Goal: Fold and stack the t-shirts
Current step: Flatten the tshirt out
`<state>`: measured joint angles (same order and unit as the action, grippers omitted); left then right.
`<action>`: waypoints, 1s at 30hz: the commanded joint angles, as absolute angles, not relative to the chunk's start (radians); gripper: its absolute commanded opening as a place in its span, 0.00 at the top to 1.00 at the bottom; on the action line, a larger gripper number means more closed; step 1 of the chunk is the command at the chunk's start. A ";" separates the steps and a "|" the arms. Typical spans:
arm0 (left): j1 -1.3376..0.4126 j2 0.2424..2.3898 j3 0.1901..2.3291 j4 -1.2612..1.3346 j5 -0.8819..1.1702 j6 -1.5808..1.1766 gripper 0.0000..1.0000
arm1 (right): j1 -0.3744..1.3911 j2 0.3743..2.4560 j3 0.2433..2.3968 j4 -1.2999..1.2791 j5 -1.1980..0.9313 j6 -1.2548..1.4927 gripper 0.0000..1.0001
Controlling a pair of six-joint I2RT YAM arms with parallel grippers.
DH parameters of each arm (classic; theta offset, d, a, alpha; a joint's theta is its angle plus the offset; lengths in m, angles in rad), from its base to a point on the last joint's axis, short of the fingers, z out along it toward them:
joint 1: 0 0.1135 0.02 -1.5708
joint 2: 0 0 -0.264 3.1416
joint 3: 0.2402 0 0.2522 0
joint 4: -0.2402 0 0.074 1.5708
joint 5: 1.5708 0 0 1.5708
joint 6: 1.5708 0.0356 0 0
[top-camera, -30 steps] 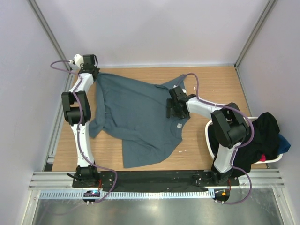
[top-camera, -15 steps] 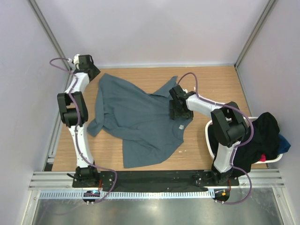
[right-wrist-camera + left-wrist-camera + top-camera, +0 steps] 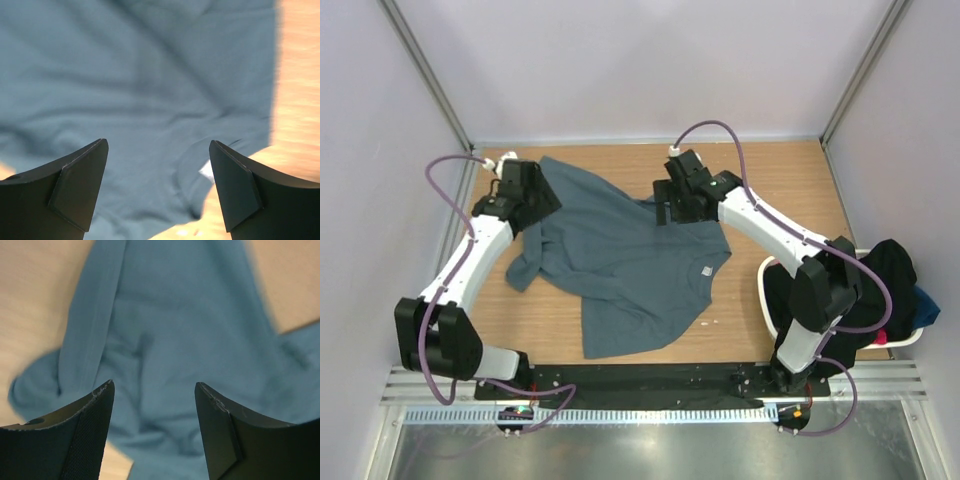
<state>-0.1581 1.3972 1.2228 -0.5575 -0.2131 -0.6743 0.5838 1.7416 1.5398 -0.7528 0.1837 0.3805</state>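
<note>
Top external view with both wrist views: a slate blue-grey t-shirt lies spread, with some creases, across the middle of the wooden bench, touching its surface, its lower hem toward the bench's left side and one corner reaching toward the bench's far-left corner. The hem end sits folded toward the bench's left side, and a small white label shows on the cloth right of the bench's centre. The left gripper hangs over the far-left part of the bench, above the shirt's upper corner; in the left wrist view the left gripper has its jaws part open, with only blue-grey cloth seen below and nothing between them. The right gripper hangs over the far-centre part of the bench, above the shirt's far edge; in the right wrist view the right gripper stands wide apart and holds nothing, with cloth and a strip of bare bench beneath. Whether either gripper touches the cloth cannot be told. At the bench's near-right corner stands a white laundry basket holding a heap of black, blue and red t-shirts
</note>
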 commanded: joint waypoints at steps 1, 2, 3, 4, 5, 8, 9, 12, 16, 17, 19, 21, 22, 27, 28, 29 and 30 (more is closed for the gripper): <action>-0.196 1.364 1.102 -0.710 -0.253 -0.715 0.33 | 0.664 1.706 1.467 -0.749 0.109 0.443 0.11; -0.207 1.350 1.082 -0.716 -0.247 -0.725 0.33 | 0.679 1.703 1.419 -0.736 0.101 0.460 0.12; -0.209 1.336 1.040 -0.716 -0.221 -0.735 0.33 | 0.710 1.701 1.395 -0.724 0.097 0.475 0.12; -0.209 1.316 1.023 -0.715 -0.210 -0.739 0.33 | 0.728 1.698 1.372 -0.691 0.100 0.506 0.12; -0.207 1.306 1.009 -0.719 -0.203 -0.741 0.33 | 0.747 1.701 1.326 -0.672 0.103 0.520 0.12; -0.209 1.275 0.976 -0.730 -0.189 -0.739 0.26 | 0.808 1.735 1.266 -0.605 0.130 0.571 0.12; -0.209 1.269 0.973 -0.732 -0.196 -0.738 0.24 | 0.824 1.747 1.256 -0.592 0.138 0.580 0.12; -0.207 1.252 0.982 -0.744 -0.189 -0.742 0.20 | 0.853 1.819 1.255 -0.577 0.189 0.600 0.12; -0.207 1.241 1.003 -0.769 -0.202 -0.749 0.13 | 0.857 1.858 1.233 -0.575 0.230 0.597 0.12; -0.209 1.238 1.002 -0.767 -0.207 -0.756 0.12 | 0.857 1.861 1.224 -0.577 0.241 0.594 0.12; -0.207 1.239 1.000 -0.767 -0.215 -0.762 0.11 | 0.858 1.868 1.206 -0.590 0.262 0.577 0.12; -0.209 1.246 1.000 -0.767 -0.207 -0.769 0.11 | 0.857 1.867 1.160 -0.594 0.279 0.560 0.12; -0.207 1.247 1.000 -0.762 -0.206 -0.770 0.11 | 0.859 1.855 1.134 -0.575 0.296 0.554 0.12; -0.207 1.266 1.038 -0.781 -0.204 -0.756 0.11 | 0.828 1.807 0.991 -0.577 0.285 0.566 0.12; -0.209 1.264 1.045 -0.785 -0.203 -0.752 0.11 | 0.821 1.777 0.962 -0.584 0.279 0.571 0.12; -0.207 1.262 1.048 -0.787 -0.204 -0.752 0.12 | 0.818 1.760 0.950 -0.592 0.281 0.577 0.12; -0.209 1.259 1.046 -0.784 -0.201 -0.752 0.12 | 0.815 1.744 0.939 -0.600 0.284 0.580 0.12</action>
